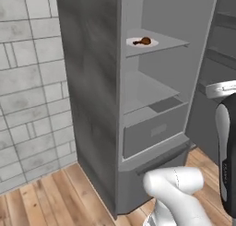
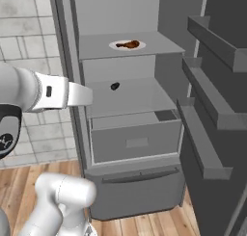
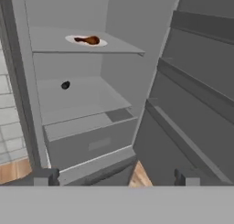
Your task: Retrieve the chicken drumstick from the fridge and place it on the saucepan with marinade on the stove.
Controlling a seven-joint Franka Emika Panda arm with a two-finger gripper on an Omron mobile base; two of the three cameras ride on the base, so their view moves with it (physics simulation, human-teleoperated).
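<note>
Fridge [image 2: 135,148] stands open, door swung off to the right of frame w/ its racks [image 2: 205,110] stepping down the right edge. Chicken drumstick [image 2: 129,45] sits on a white plate [image 2: 118,46] on the upper shelf, upper centre of the right base view; bone end points left. In the left base view same drumstick [image 1: 144,41] shows upper centre-right, plate near the shelf's front lip. Hand view: drumstick [image 3: 89,40] upper left, plate's rim close to the shelf's front edge, bare shelf either side of it.

Mid shelf below: one small dark object [image 2: 115,86], too small to name, toward the back-left; rest of that shelf is bare. Lower drawer [image 2: 137,141] is shut under it, w/ a dark slot at the right of the ledge above it.

Gripper [image 3: 116,176] — both dark fingertips [image 3: 45,176] poke up at the bottom of the hand view, set wide apart, nothing between them, well short of the fridge interior. Wood floor [image 1: 41,197] lower left, tiled wall [image 1: 27,82] left of the fridge's side panel.
</note>
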